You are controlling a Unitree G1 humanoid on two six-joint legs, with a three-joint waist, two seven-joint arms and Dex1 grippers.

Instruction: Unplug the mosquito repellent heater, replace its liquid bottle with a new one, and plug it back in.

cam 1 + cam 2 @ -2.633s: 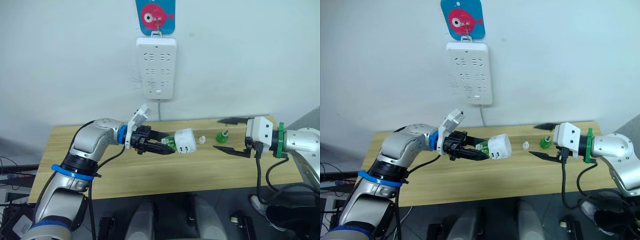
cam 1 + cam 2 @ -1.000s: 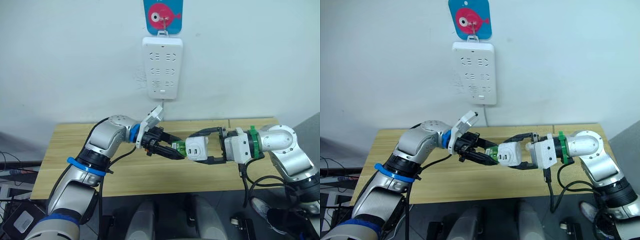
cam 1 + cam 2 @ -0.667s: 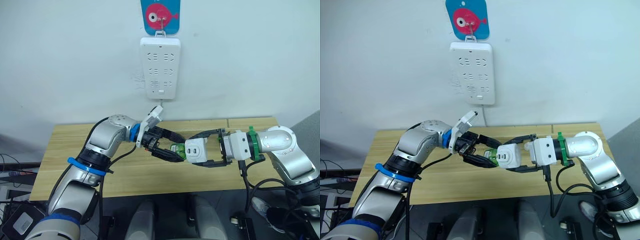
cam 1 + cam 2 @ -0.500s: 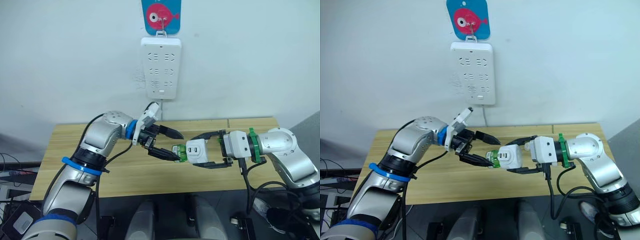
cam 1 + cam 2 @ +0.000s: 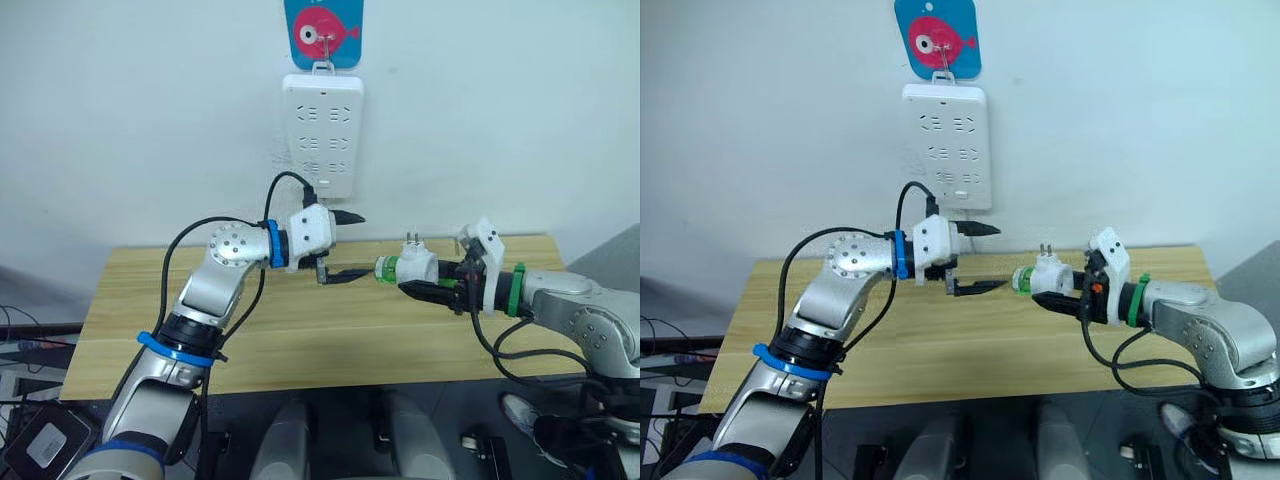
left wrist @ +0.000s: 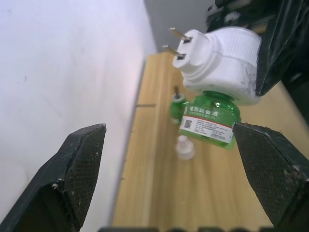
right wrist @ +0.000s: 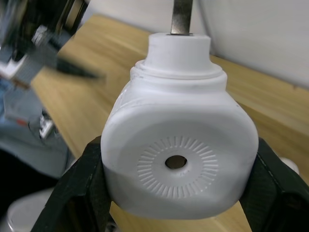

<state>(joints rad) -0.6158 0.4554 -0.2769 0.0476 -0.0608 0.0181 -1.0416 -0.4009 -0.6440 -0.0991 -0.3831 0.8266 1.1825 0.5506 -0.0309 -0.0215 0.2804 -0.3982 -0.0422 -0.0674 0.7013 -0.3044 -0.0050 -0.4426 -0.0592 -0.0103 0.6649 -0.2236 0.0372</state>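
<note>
The mosquito repellent heater [image 5: 417,267] is held above the table with my right gripper [image 5: 424,279] shut on its white body, prongs pointing toward the wall. A green liquid bottle [image 5: 385,268] sticks out of it sideways toward my left gripper [image 5: 361,244]. That gripper is open, with the bottle just beyond its fingertips and nothing between them. In the left wrist view the heater [image 6: 223,62] and the labelled bottle [image 6: 210,118] sit ahead of the wide-spread fingers [image 6: 76,175]. The right wrist view shows the heater's round vented top [image 7: 177,160] clamped between both fingers [image 7: 81,194].
A white power strip [image 5: 323,135] hangs on the wall under a fish-shaped hook [image 5: 323,22], above and behind my left gripper. On the wooden table [image 5: 300,335] lie another green bottle [image 6: 177,104] and a small clear cap [image 6: 184,147].
My left gripper has let go of the green bottle, opened and drawn back toward the wall. The right gripper has closed on the heater and turned its prongs toward the wall.
</note>
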